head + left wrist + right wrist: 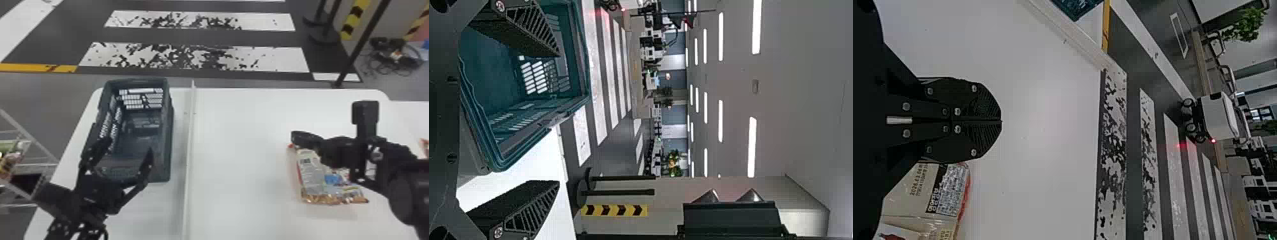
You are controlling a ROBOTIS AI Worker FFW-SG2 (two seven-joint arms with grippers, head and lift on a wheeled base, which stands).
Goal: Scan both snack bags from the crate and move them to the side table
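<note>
White tabletop (pixel 242 143) spreads out beneath the black, flat-fingered right pincer (pixel 295 138), its two fingers pressed together over a glossy beige, red and gold snack bag (pixel 309 170) lying on the table; to its left, beyond a thin pale divider strip (pixel 189 159), the matching left pincer (pixel 126 142), fingers spread wide, hangs by the near end of a dark green, slotted plastic crate (pixel 167 137)

Left gripper (pixel 123 142): holding its two fingers spread apart
Right gripper (pixel 297 138): pressing its fingers together
Right arm (pixel 410 185): hanging at head view's right edge
</note>
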